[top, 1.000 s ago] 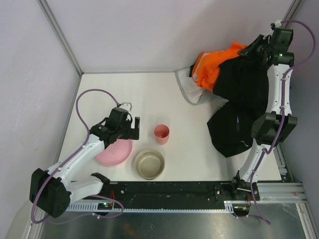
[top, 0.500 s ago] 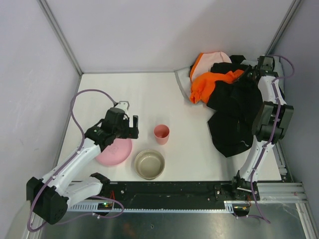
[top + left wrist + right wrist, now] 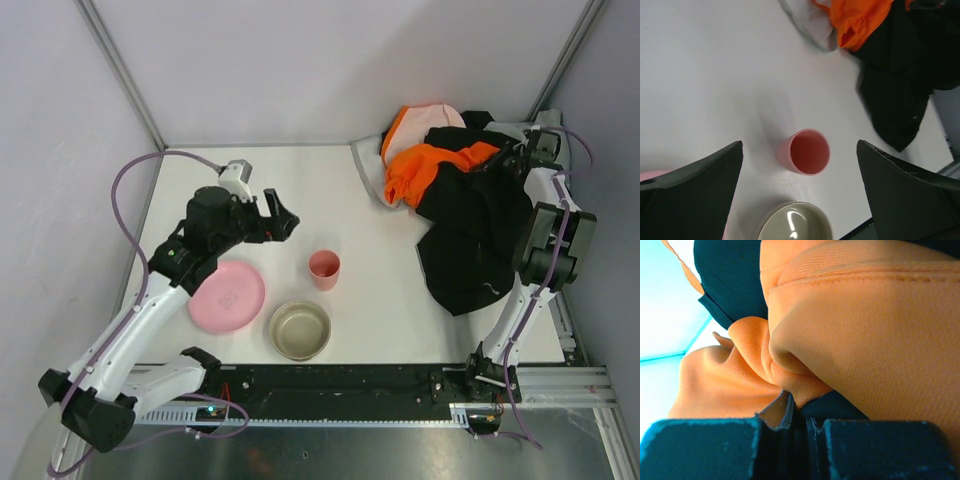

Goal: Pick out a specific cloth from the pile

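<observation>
The right arm reaches into the far right corner of the table [image 3: 300, 175], with the right gripper [image 3: 799, 422] pinching a fold of the pile [image 3: 440, 165]. The cloth [image 3: 465, 265] sprawls along the pile's near edge. The left gripper [image 3: 280, 213], spread wide, hovers over open tabletop behind the pink cup [image 3: 805, 151].
</observation>
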You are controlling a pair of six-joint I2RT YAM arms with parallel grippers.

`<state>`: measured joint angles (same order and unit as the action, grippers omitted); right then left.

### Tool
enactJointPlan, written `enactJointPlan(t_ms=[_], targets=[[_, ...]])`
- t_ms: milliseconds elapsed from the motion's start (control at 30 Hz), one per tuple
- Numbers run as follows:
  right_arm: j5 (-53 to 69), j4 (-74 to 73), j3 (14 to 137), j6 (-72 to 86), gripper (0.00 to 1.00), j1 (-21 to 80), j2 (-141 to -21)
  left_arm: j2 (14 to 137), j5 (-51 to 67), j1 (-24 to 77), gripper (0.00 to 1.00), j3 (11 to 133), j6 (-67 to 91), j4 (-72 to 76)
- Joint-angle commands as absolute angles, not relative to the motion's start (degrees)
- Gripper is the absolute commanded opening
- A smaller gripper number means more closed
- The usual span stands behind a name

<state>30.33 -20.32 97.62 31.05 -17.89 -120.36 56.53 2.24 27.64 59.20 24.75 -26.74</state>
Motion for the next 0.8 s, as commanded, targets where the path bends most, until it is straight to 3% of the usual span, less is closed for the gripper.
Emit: enactJointPlan(t_ms=[0, 200, 767], targets=[[22.89, -27.15, 90.78, 27.33, 0.09, -21.65, -123.01, 61.46, 11.91, 28.09, 1.00, 62.33, 31.08, -19.87], [24.51, -25.02, 87.07, 27.79, 0.09, -21.88, -122.34, 73.79, 23.43, 29.10, 1.00, 66.98, 36.56, -17.47], [25.96, -22.90, 84.03, 27.35, 0.11, -21.80, -121.72, 109.25, 28.82, 46.61, 1.00, 88.14, 42.11, -15.58]])
